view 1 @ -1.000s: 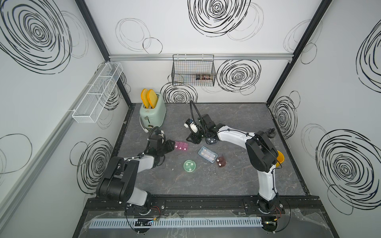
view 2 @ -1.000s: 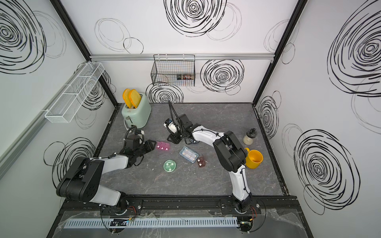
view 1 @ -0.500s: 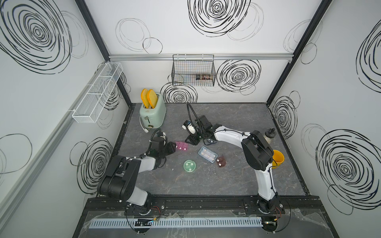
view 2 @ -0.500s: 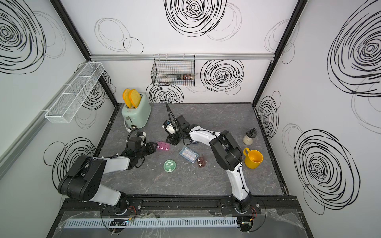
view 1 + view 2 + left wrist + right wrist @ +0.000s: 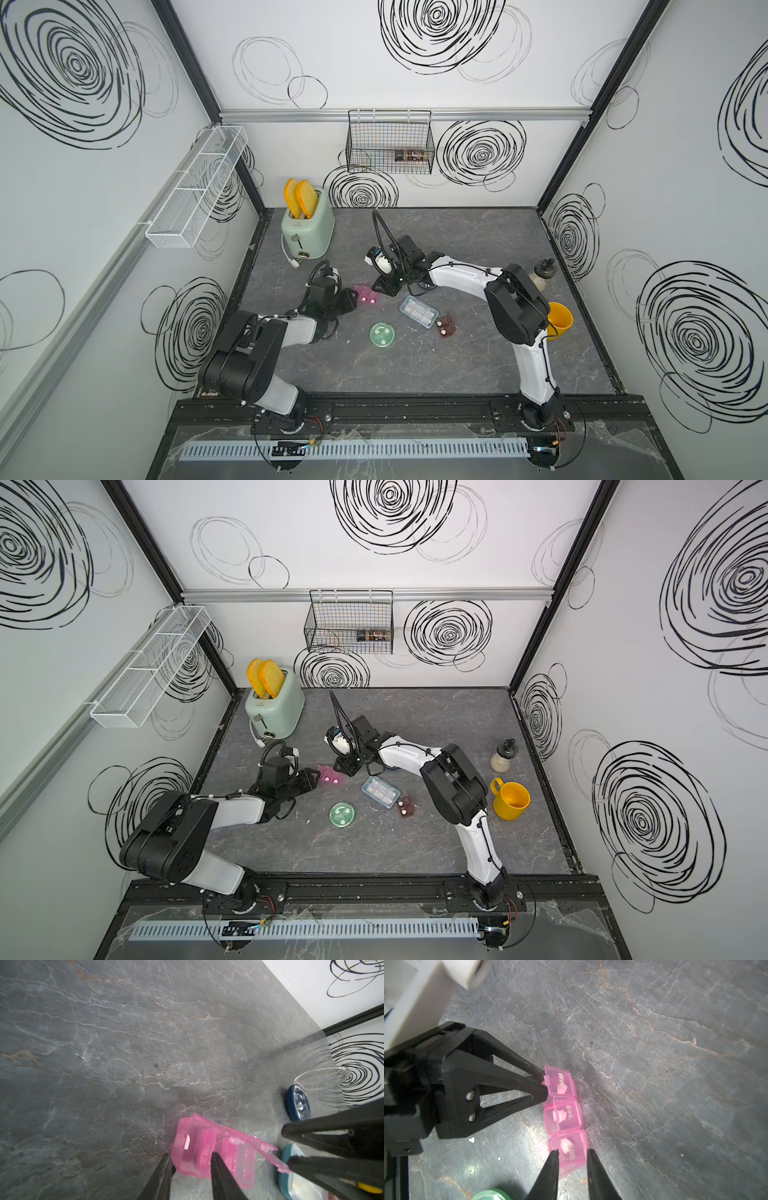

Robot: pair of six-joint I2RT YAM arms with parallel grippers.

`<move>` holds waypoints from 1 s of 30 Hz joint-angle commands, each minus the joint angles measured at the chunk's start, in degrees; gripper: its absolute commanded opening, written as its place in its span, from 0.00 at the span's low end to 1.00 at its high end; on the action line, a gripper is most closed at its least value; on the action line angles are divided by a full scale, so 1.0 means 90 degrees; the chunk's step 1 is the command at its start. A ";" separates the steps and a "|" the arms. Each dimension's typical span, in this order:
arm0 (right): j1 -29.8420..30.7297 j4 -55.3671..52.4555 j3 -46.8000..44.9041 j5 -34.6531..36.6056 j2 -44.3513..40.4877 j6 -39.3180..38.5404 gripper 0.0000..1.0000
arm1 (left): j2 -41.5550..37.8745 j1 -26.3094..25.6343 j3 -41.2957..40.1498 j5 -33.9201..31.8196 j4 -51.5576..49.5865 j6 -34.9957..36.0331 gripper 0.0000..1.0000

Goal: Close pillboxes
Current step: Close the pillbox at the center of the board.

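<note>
The pink rectangular pillbox [image 5: 366, 296] [image 5: 330, 776] lies flat on the grey tabletop, its three lids ajar. My left gripper [image 5: 191, 1156] is open, its fingers flanking the "Wed" end [image 5: 560, 1082]. My right gripper [image 5: 572, 1152] is open, and its fingers straddle the "Sun" end [image 5: 571, 1153] closely. Whether either touches the box I cannot tell. Also here are the green round pillbox [image 5: 382, 334], the blue-grey pillbox [image 5: 419, 311], the small brown pillbox [image 5: 445, 326] and the dark round pillbox [image 5: 298, 1105] with its clear lid [image 5: 322, 1078] raised.
A mint-green toaster [image 5: 307, 232] stands at the back left. A yellow mug [image 5: 559, 320] and a small bottle [image 5: 542, 274] stand by the right wall. A wire basket [image 5: 390, 141] hangs on the back wall, a white rack [image 5: 195, 191] on the left wall.
Both grippers have come in on the pink pillbox, the right one from the right and the left one forward. Both pairs of jaws have narrowed.
</note>
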 commanded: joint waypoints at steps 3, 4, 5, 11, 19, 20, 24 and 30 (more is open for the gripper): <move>0.0080 -0.0226 0.0123 0.0028 0.0121 -0.0024 0.27 | 0.0079 -0.0094 -0.0061 -0.0121 0.0373 -0.0093 0.35; 0.0092 -0.0236 0.0116 0.0038 0.0121 -0.0022 0.26 | 0.0094 -0.0109 -0.0062 -0.0121 0.0375 -0.0101 0.35; 0.0102 -0.0245 0.0118 0.0037 0.0129 -0.0022 0.26 | 0.0108 -0.0107 -0.0067 -0.0131 0.0382 -0.0103 0.35; 0.0159 -0.0329 0.0104 0.0102 0.0198 -0.0016 0.26 | 0.0138 -0.0146 -0.0092 -0.0132 0.0431 -0.0128 0.35; 0.0210 -0.0412 0.0128 0.0192 0.0286 0.0007 0.32 | 0.0168 -0.0184 -0.0145 -0.0102 0.0434 -0.0170 0.35; 0.0216 -0.0415 0.0131 0.0193 0.0296 0.0011 0.33 | 0.0159 -0.0196 -0.0155 -0.0093 0.0433 -0.0188 0.35; 0.0221 -0.0419 0.0124 0.0204 0.0297 0.0118 0.34 | 0.0083 -0.0255 -0.0245 -0.0027 0.0641 -0.0244 0.34; 0.0234 -0.0441 0.0056 0.0192 0.0191 0.0438 0.37 | -0.0155 -0.0194 -0.0466 0.0385 0.0807 -0.0494 0.34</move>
